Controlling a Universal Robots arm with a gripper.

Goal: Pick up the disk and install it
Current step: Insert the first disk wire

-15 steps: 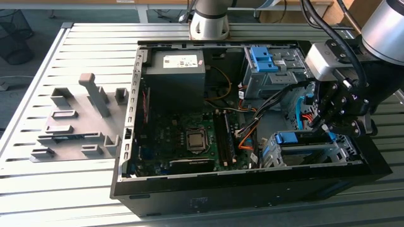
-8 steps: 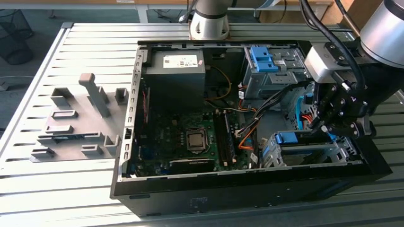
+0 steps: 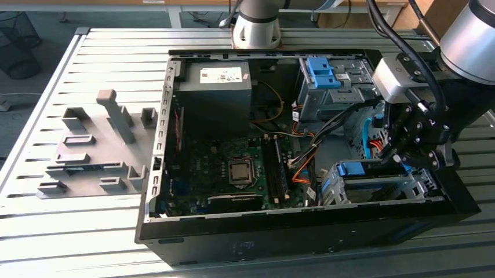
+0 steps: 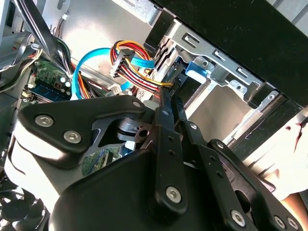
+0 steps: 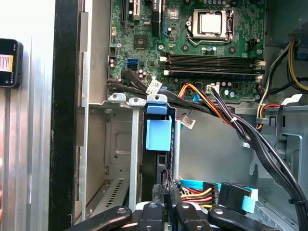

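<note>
1. Open computer case lying on a slatted metal table, circuit board exposed.
2. Gripper lowered inside the case at the exterior view's right, beside the metal drive cage.
3. Disk standing edge-on in a slot of that cage, blue carrier end showing near the board.
4. Fingers drawn close together with barely a gap, tips right at the disk's near edge in the first wrist view; contact impossible to confirm.
5. Blue, red and yellow cables bundled just beside the gripper.
6. Second cage with blue latches at the case's far corner, well apart.
</note>
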